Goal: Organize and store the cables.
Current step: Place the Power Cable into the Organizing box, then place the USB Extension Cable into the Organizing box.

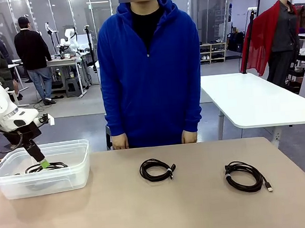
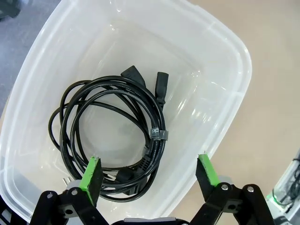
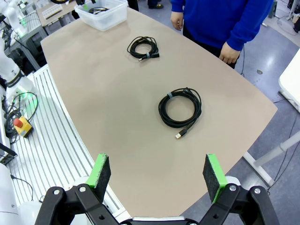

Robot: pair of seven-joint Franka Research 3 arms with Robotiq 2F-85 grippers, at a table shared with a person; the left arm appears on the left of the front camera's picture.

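Hovering left claw [image 2: 148, 161] stood open over the binned cable [image 2: 157, 124] | risk: rising (fingers low) could snag its loops.

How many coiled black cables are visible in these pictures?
3. One cable lies in the clear bin under the open left gripper; its tangle may hide another. One lies on the table's middle, before the person. One lies toward the robot's right side.
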